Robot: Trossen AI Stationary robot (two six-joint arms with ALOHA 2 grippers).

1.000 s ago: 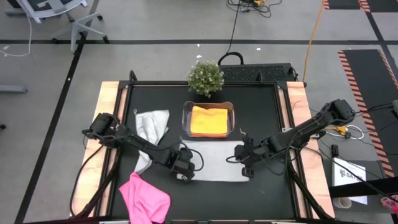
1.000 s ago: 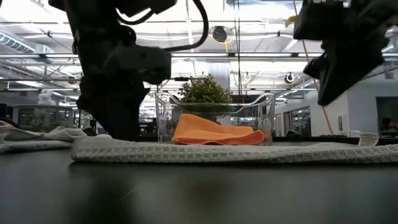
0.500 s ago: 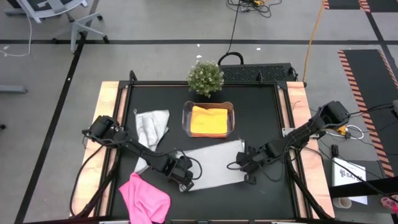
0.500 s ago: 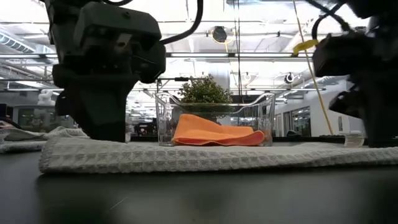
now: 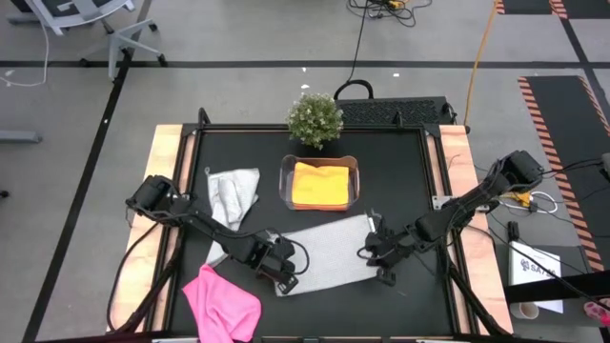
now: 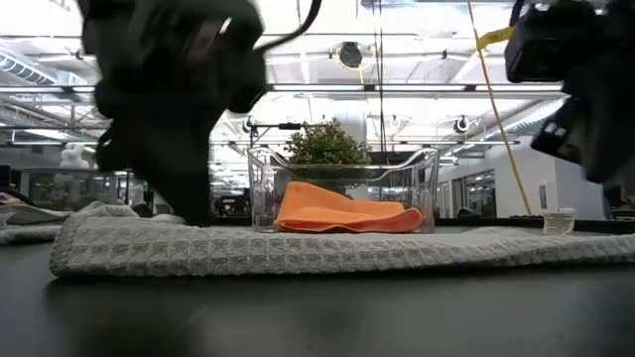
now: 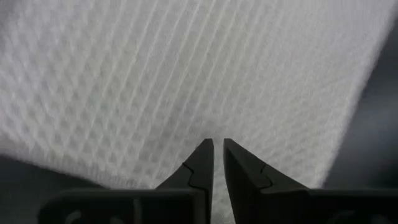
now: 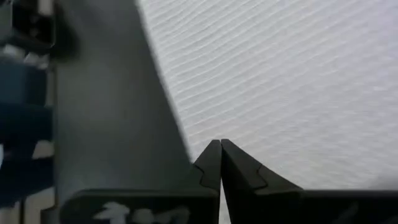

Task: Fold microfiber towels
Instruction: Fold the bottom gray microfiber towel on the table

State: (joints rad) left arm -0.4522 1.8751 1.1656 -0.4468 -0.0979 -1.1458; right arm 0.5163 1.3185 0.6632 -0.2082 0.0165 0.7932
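Grey waffle-weave towel (image 5: 324, 252) lies spread near the worktop's (image 5: 400, 171) front edge, both claws at its front corners. Left gripper (image 5: 283, 278) has its fingers nearly together, pinching the left corner; right gripper (image 5: 381, 270), pressed shut, hovers empty above the right corner. Behind sits a clear tub (image 5: 319, 162) holding an orange towel (image 5: 319, 184), then a small plant (image 5: 315, 117).
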